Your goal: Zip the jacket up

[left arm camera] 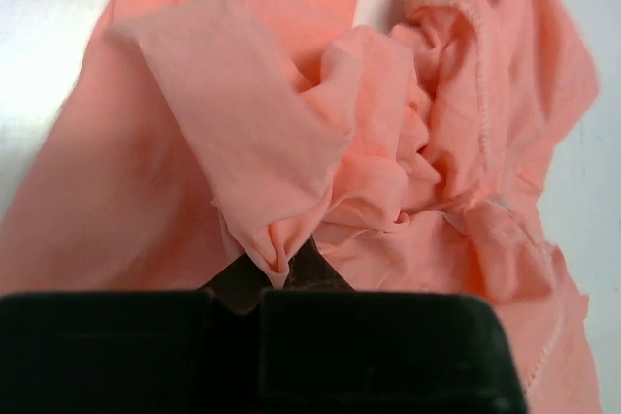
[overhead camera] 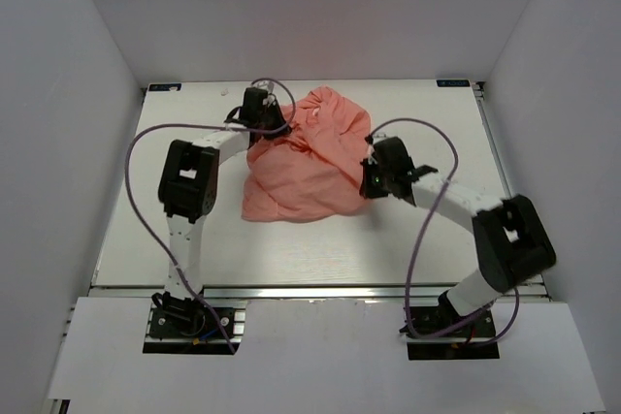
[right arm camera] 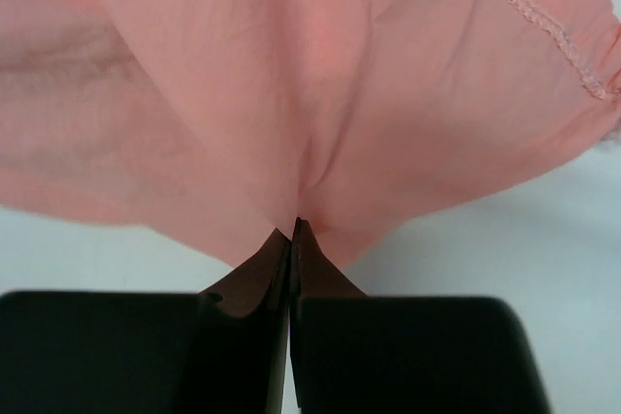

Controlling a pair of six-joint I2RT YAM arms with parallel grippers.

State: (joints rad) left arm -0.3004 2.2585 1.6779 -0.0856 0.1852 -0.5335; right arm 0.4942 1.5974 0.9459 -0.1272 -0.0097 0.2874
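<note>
A crumpled pink jacket (overhead camera: 306,157) lies heaped on the table (overhead camera: 330,254), toward the far edge. The left gripper (left arm camera: 279,267) pinches a fold on its left side; the right gripper (right arm camera: 293,238) pinches fabric on its right side.

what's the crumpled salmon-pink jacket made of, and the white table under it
The salmon-pink jacket looks like thin, matte cloth, perhaps cotton or synthetic: it bunches into fine folds and shows stitched hems. The white table looks hard and smooth, maybe laminate, with a slight sheen.
</note>
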